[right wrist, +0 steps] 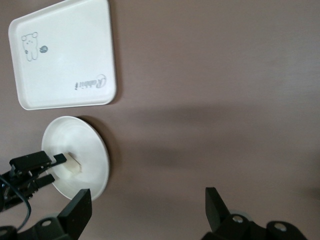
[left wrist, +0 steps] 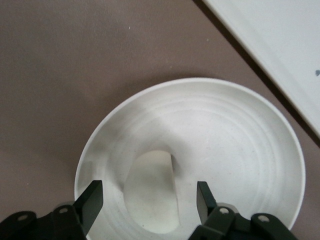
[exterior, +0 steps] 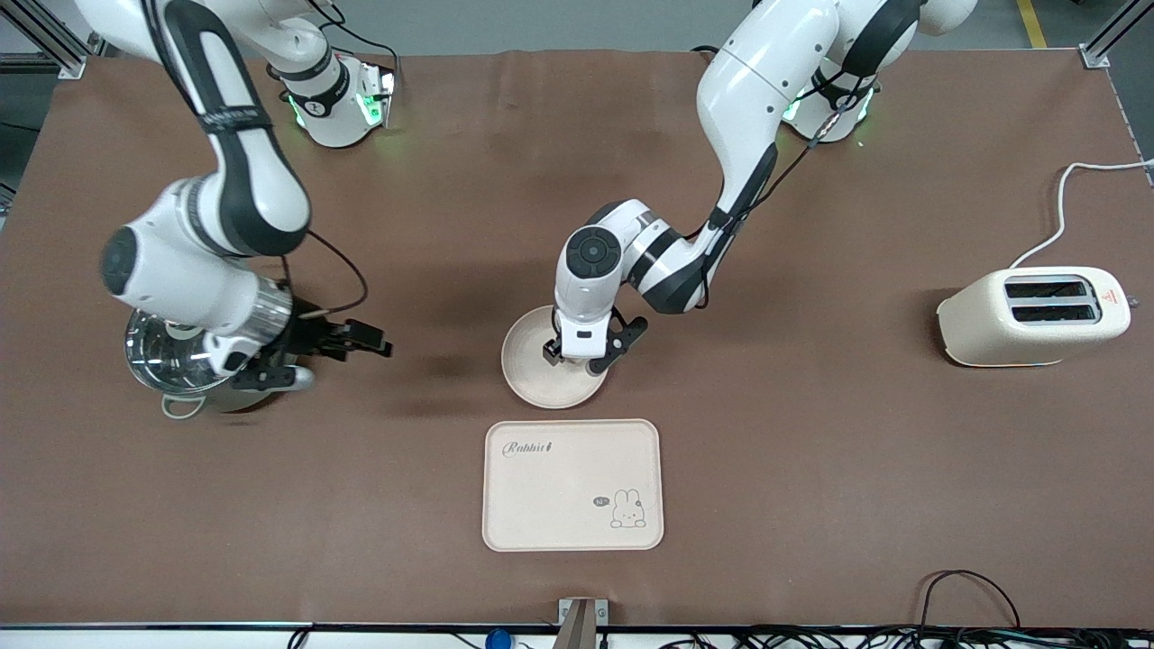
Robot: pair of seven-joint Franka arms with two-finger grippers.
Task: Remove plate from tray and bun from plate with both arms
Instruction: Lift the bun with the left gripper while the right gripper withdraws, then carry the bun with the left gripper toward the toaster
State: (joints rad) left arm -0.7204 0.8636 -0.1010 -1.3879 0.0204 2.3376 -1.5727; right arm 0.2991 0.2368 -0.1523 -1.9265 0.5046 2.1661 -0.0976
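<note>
Brown tabletop [exterior: 811, 433]: open left gripper [left wrist: 150, 200] straddling pale oval bun [left wrist: 152, 192] on round cream plate [left wrist: 240, 145]; open right gripper [right wrist: 147, 212] moving.

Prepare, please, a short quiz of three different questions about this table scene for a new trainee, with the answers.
1. True or false: the plate lies on the tray.
2. Which thing lies between the fingers of the left tool?
A. the bun
B. the toaster
C. the metal pot
3. Fill in: the right tool is moving, open, up in the air next to the metal ____.

Key
1. False: the plate rests on the table, beside the tray and farther from the front camera.
2. A: the bun lies on the plate, and the fingers stand on each side of it.
3. pot
</note>
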